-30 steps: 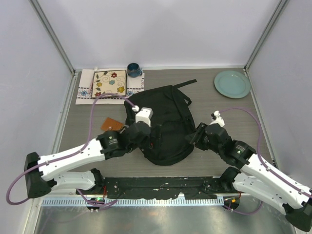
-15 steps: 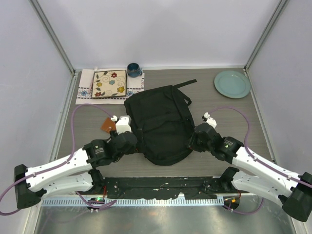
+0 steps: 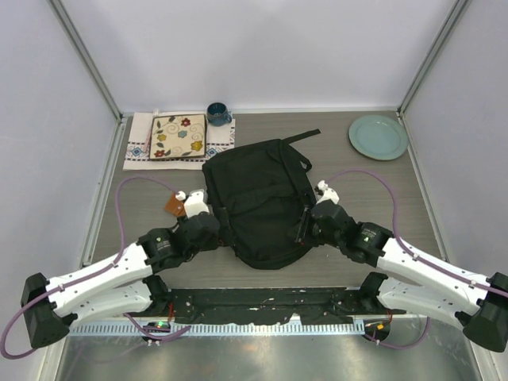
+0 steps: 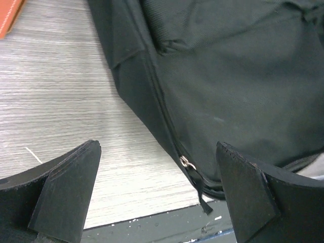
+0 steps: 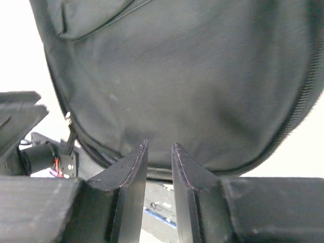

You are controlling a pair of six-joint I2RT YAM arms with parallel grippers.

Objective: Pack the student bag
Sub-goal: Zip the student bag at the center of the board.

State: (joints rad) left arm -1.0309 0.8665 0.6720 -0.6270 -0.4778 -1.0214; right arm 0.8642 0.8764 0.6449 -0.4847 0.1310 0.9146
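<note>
The student bag point(image 3: 258, 194) is a large black backpack lying flat mid-table, straps toward the far side. My left gripper point(image 3: 214, 232) hovers wide open over the bag's near left edge point(image 4: 152, 76). A metal zip pull point(image 4: 187, 163) with a black tab lies between its fingers, and neither finger touches it. My right gripper point(image 3: 304, 225) is at the bag's right edge. In the right wrist view its jaws point(image 5: 159, 146) stand a narrow gap apart with nothing between them. The tips point at the bag's side point(image 5: 192, 76).
A teal plate point(image 3: 378, 136) sits far right. A blue mug point(image 3: 218, 113) and a floral-patterned square point(image 3: 178, 136) on a white cloth lie far left. An orange-brown flat item point(image 3: 176, 204) lies just left of the bag, by my left wrist. The table's near edge point(image 4: 152, 223) is close below.
My left arm has drawn back off the top of the bag to its near left edge. My right gripper has moved left up to the bag and its jaws have narrowed.
</note>
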